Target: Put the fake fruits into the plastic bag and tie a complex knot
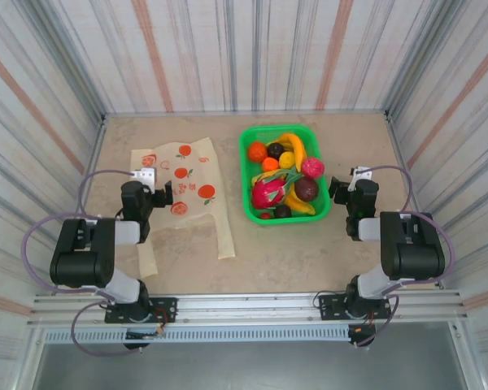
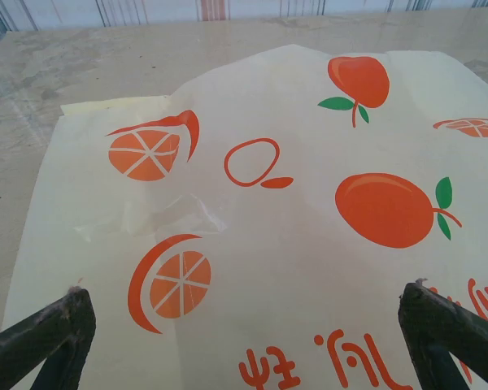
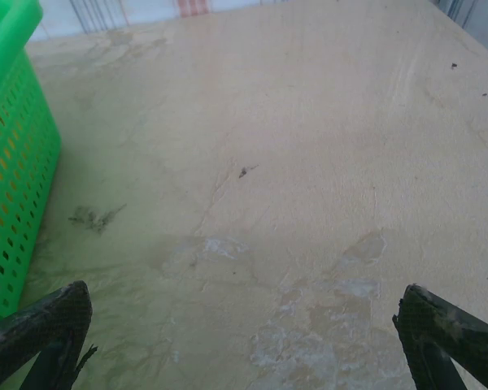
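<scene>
- plastic bag [image 2: 260, 268]: thin cream film, smooth, faint sheen, lightly creased, printed in orange.
- fake fruits [image 1: 286, 159]: glossy moulded plastic.
- green basket [image 3: 8, 203]: plastic, perforated wall, smooth rim.
- table [image 3: 309, 162]: matt beige, stone-like, scuffed and blotchy.

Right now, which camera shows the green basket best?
Top external: the whole green basket is seen from above, with the fake fruits piled inside. Right wrist catches a slice of its perforated side wall at the left edge. Left wrist faces the plastic bag.
</scene>
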You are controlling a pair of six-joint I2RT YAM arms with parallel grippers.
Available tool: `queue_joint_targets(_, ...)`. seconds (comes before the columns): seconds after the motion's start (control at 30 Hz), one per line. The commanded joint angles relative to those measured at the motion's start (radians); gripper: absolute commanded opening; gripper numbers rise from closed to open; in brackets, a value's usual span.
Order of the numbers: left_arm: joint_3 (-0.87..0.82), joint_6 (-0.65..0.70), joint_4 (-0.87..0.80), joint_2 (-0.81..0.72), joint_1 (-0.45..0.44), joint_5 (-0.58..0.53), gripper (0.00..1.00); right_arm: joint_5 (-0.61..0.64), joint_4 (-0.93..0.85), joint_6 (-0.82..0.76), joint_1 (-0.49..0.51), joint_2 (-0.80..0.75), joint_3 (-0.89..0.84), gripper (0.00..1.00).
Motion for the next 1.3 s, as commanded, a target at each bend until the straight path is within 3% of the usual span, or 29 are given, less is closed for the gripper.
queue_joint_targets(0.0,0.017,0.014,0.000,-0.004,-0.008,-0.014,0.99,-0.001,0.008,-0.025,0.009,0.008,0.013,0.99)
queue_joint_targets(0.83,0.018,0.010,-0.004,-0.004,-0.001,0.000,0.99,-0.012,0.011,-0.014,-0.006,0.003,0.010,0.99)
queue_joint_targets(1.0,0.007,0.003,-0.008,-0.051,-0.001,-0.018,0.99,0.045,-0.043,0.027,-0.020,-0.095,-0.007,0.99)
queue_joint_targets(1.17,0.067,0.043,-0.252,-0.256,-0.040,-0.053,0.99,0.040,-0.267,0.037,-0.014,-0.312,0.025,0.99)
queue_joint_targets(1.27,0.181,0.071,-0.491,-0.360,-0.076,-0.106,0.99,0.020,-0.467,0.076,-0.005,-0.432,0.097,0.99)
